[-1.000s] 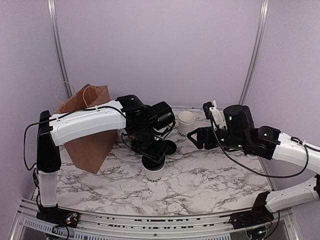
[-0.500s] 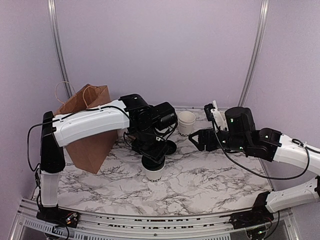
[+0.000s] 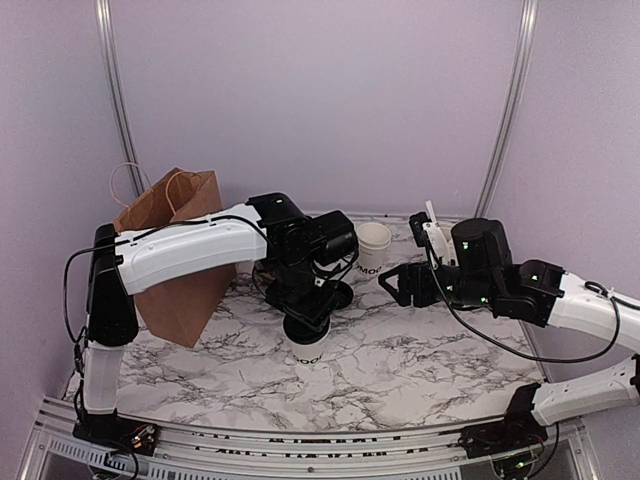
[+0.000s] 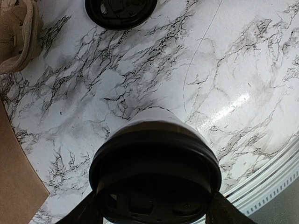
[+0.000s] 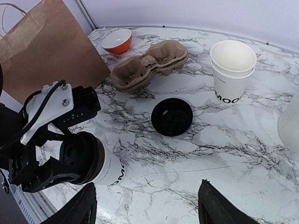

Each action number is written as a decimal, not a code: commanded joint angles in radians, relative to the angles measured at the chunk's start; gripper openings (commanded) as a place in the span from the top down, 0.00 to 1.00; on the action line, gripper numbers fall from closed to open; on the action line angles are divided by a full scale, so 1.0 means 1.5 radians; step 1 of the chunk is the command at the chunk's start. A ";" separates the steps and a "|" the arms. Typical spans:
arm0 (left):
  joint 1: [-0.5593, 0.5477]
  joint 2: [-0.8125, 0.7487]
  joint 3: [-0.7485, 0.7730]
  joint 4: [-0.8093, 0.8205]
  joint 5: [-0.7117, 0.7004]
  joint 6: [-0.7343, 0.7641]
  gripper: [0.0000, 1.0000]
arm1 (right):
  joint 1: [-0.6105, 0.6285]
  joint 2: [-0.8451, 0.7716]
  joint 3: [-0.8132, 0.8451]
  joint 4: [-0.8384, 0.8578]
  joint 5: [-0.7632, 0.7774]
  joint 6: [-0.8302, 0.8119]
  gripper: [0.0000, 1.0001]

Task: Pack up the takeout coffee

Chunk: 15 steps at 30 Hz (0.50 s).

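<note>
The takeout coffee (image 3: 307, 354) is a small white cup with dark lettering and a black lid, standing on the marble table (image 3: 420, 350) front of centre. My left gripper (image 3: 305, 322) sits on top of it, its fingers (image 4: 84, 212) open on either side of the lid (image 4: 154, 158). The right wrist view shows the cup (image 5: 110, 168) with the left gripper around its lid. My right gripper (image 3: 400, 284) is open and empty, hovering to the right of the cup, with bare marble between its fingers (image 5: 219, 205).
A brown paper bag (image 3: 170, 250) stands at the left. A loose black lid (image 5: 172, 116) lies behind the cup. Stacked open white cups (image 5: 232, 70), a cardboard cup carrier (image 5: 149, 65) and an orange-banded bowl (image 5: 117, 41) sit further back.
My left gripper has stayed at the cup's lid. My right arm has barely moved.
</note>
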State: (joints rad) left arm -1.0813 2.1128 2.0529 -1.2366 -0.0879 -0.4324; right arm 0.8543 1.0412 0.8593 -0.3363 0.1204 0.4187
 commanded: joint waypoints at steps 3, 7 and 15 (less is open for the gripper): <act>-0.005 0.023 0.025 -0.027 -0.005 0.010 0.25 | -0.003 -0.015 0.000 0.010 -0.005 0.009 0.28; -0.006 0.033 0.033 -0.027 -0.003 0.011 0.24 | -0.001 -0.019 -0.003 0.009 -0.005 0.010 0.28; -0.007 0.041 0.045 -0.026 -0.005 0.010 0.16 | -0.001 -0.025 -0.005 0.004 -0.005 0.010 0.28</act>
State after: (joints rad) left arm -1.0821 2.1590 2.0884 -1.2407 -0.0887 -0.4213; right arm 0.8543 1.0248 0.8516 -0.3367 0.1162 0.4198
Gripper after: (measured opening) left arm 0.829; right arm 0.717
